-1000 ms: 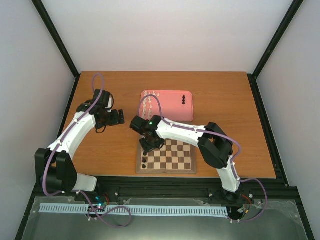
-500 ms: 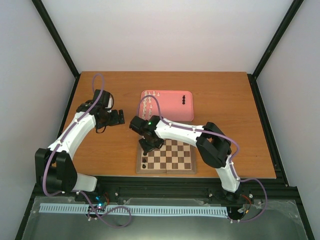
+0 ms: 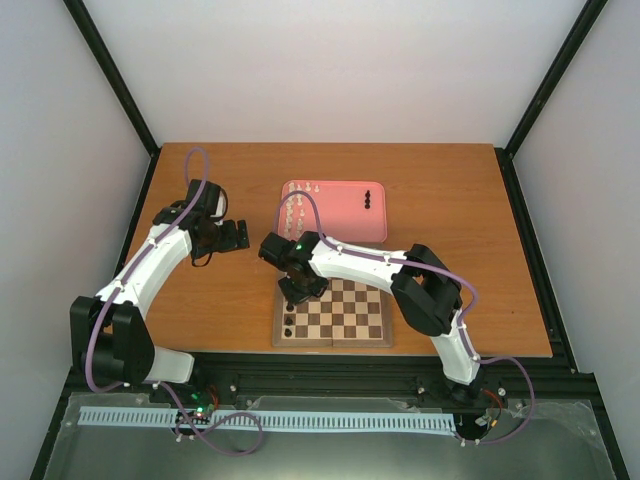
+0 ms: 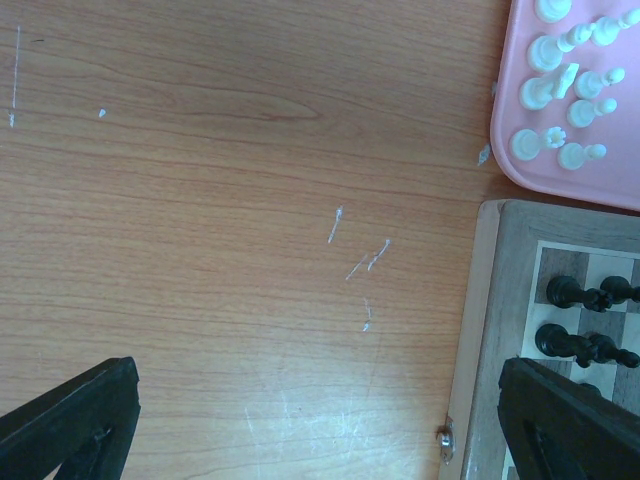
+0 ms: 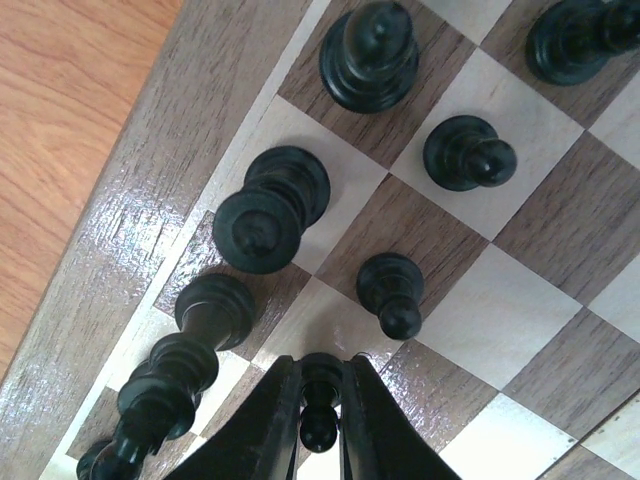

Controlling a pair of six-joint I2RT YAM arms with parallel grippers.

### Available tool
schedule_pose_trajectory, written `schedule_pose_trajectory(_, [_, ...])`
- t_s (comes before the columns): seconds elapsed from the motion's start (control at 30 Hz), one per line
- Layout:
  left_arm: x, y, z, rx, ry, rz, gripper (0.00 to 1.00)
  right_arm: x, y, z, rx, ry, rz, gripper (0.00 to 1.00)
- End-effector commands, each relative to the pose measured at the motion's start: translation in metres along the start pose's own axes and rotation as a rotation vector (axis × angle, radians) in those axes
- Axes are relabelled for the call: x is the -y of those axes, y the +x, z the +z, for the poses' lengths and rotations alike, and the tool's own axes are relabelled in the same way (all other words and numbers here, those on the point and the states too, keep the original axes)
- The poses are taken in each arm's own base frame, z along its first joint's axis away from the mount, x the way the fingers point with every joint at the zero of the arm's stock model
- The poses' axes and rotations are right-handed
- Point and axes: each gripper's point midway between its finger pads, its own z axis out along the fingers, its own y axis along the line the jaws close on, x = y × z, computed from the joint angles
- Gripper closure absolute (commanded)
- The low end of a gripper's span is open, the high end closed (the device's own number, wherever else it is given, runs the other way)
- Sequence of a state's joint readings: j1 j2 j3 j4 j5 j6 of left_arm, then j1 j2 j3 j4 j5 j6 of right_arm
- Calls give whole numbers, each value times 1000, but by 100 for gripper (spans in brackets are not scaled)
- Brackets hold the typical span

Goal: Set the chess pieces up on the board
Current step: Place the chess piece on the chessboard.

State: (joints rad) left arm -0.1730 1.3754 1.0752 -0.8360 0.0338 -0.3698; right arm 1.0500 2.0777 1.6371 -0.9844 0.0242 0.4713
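Poised over the left edge of the board [image 5: 120, 250], the right gripper [image 5: 322, 368] has its two fingers drawn close on either side of a small black pawn [image 5: 320, 400] that stands on its base. Whether the pads press on it or just clear it I cannot tell. The left gripper [image 4: 315, 380] hangs over bare table [image 4: 200, 200] beside that same edge, fingers spread wide with nothing between them.

These chess pieces [image 5: 370, 55] look light, stiff and glossy — likely slick under hard pads, and narrow-based enough to topple at a nudge. The best hold is probably across the slim neck just under the head, from straight above.

The black ones are turned figures with round bases and knobbed tops, packed along the board's left edge. The cream-white ones [image 4: 545, 90] sit in the pink tray [image 4: 620, 185] beyond the board's far edge — all upright.
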Motion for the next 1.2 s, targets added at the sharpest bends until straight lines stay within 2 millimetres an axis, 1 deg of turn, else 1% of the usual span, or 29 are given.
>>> schedule_pose_trajectory(0.0, [1,-5,-4,22,4,1,0,-2,-2,-1,14,18,-7,86])
schedule_pose_trajectory(0.3, [1,-5,-4,21,5,1,0,-1,-5,-4,30,22,-4,85])
schedule_pose_trajectory(0.6, [1,-5,-4,20,7,0,0,-2,-7,-8,48,8,-7,82])
schedule_pose_trajectory(0.73, [1,-5,-4,20,7,1,0,-2,-10,-14,65,11,-5,80])
schedule_pose_trajectory(0.87, [1,-6,-3,19,6,1,0,-1,-14,-33,111,0,-1,73])
schedule_pose_trajectory(1.03, [2,-6,-3,19,8,0,0,1,-16,-69,148,-11,3,70])
schedule_pose_trajectory(1.1, [2,-6,-3,19,9,1,0,5,-20,-88,183,5,8,67])
schedule_pose_trajectory(1.17, [2,-6,-3,19,9,1,0,16,-27,-104,223,33,19,64])
